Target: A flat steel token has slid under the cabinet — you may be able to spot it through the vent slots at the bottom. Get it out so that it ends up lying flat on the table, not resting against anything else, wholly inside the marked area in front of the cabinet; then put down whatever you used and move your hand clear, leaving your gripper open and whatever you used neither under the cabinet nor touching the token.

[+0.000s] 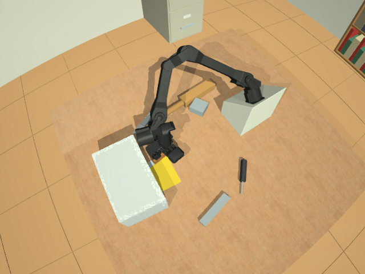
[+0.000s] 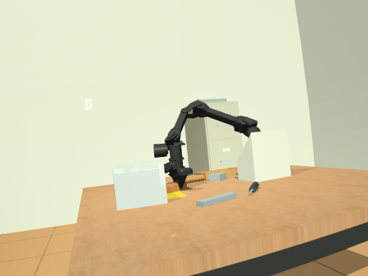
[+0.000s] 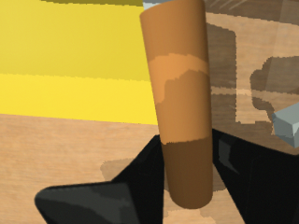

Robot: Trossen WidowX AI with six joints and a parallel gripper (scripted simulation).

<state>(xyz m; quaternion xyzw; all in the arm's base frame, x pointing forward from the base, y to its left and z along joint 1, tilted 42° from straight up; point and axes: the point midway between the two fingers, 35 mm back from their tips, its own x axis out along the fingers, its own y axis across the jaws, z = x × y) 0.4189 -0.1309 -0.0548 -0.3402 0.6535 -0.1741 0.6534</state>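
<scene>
We've got our gripper [image 1: 165, 156] [image 2: 181, 187] [image 3: 182, 136] clamped, part-open, round an orange handle [image 3: 183, 98] [image 2: 175, 187], its pale end reaching toward the cabinet [image 1: 126, 180] [image 2: 141, 187]. The token's out of sight, presumably underneath; next we hook it and sweep it onto the yellow area [image 1: 165, 173] [image 2: 176, 195] [image 3: 75, 61].
</scene>
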